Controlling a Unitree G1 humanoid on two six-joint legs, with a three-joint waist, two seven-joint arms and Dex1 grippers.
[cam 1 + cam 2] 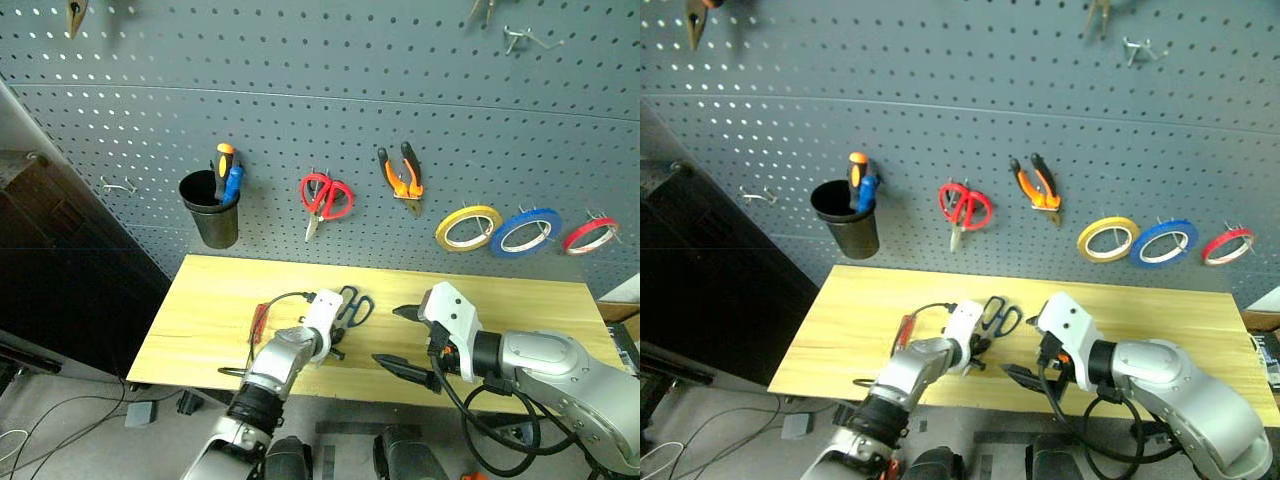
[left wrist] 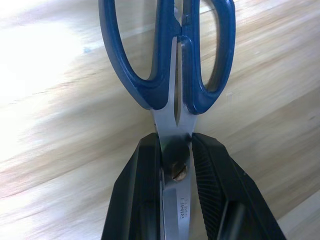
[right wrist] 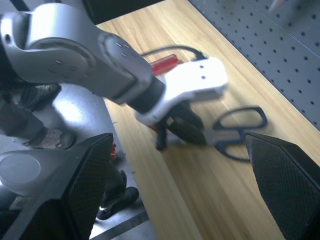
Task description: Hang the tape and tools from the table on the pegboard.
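Observation:
The dark blue-handled scissors (image 2: pixel 170 60) lie flat on the light wood table (image 1: pixel 200 300), handles pointing toward the pegboard (image 1: pixel 300 90). My left gripper (image 2: pixel 175 140) is shut on the scissors at their pivot, one finger pressed on each side of the steel. A red-handled screwdriver (image 1: pixel 260 320) lies just to the left of that hand. My right gripper (image 1: pixel 388 336) hovers open to the right of the scissors, nothing between its fingers. On the pegboard hang the orange-and-black pliers (image 1: pixel 402 178) and, at far right, the thin red tape (image 1: pixel 590 234).
A black cup (image 1: pixel 210 210) on the pegboard holds orange and blue screwdrivers. Red-handled scissors (image 1: pixel 325 197), a yellow roll (image 1: pixel 468 228) and a blue roll (image 1: pixel 524 231) hang along the board. A bare metal hook (image 1: pixel 120 185) sits at the left.

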